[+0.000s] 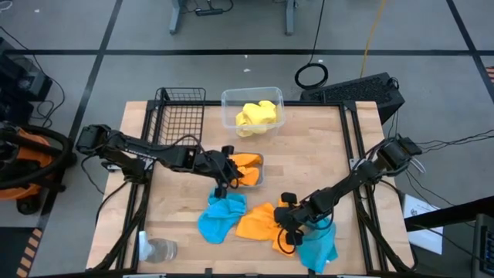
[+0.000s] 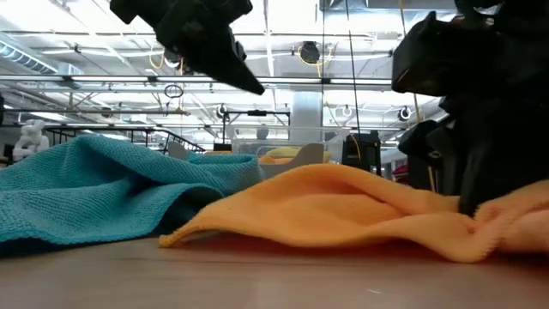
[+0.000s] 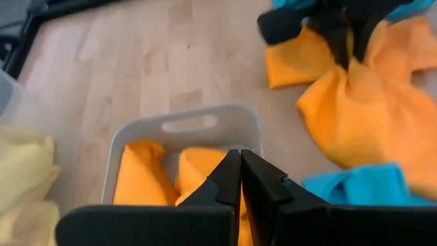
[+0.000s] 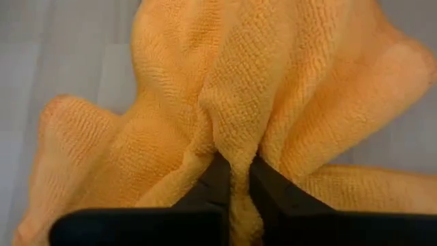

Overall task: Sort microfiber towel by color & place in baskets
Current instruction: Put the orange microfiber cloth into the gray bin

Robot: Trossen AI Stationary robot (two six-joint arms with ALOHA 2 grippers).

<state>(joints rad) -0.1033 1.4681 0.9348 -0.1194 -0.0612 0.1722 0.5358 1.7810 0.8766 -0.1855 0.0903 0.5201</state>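
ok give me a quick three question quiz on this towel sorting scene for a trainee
1. True or false: the right gripper is shut on the orange towel on the table.
2. Which container holds the yellow towel? A) black wire-mesh basket B) clear plastic tub C) grey tray
3. Fill in: the left gripper hovers, shut, over the grey tray, which holds ____ towels.

Key: 1 true; 2 B; 3 orange
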